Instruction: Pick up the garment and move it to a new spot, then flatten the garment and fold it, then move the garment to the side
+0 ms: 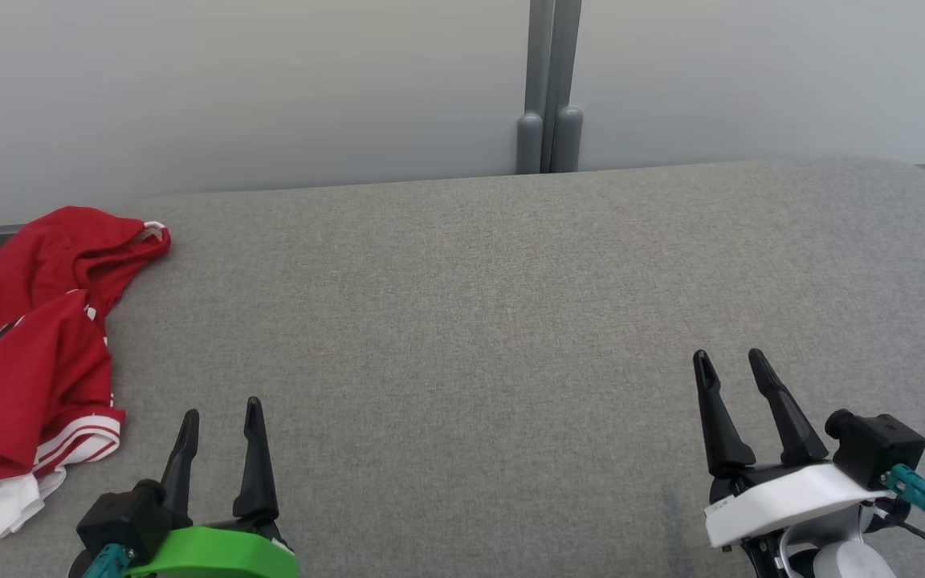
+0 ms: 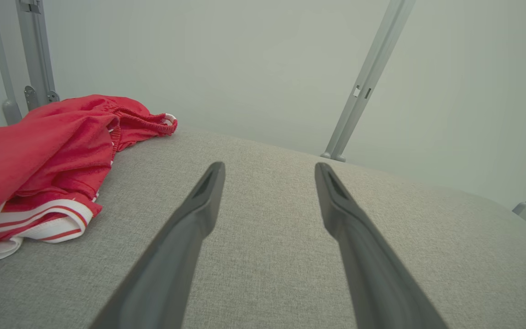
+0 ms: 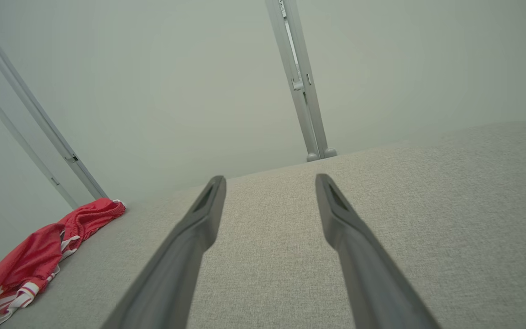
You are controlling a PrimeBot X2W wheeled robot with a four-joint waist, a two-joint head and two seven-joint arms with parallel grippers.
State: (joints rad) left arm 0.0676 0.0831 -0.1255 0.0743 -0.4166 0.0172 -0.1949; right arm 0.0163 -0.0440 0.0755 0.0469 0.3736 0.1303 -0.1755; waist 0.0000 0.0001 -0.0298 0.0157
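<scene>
A crumpled red mesh garment with white striped trim (image 1: 29, 361) is seen heaped at nine o'clock on a grey woven fabric surface (image 1: 470, 305). The left gripper (image 1: 222, 408) is held at seven o'clock, near the garment but apart from it. The right gripper (image 1: 727, 354) is held at four o'clock, well apart. Both are kept spread wide and empty.

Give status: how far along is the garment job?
Done: nothing visible. The red garment lies crumpled at the left edge of the grey surface. In hand: nothing; left gripper and right gripper are open, empty, apart from it. Left: pickup, move, flatten, fold, set aside.
</scene>
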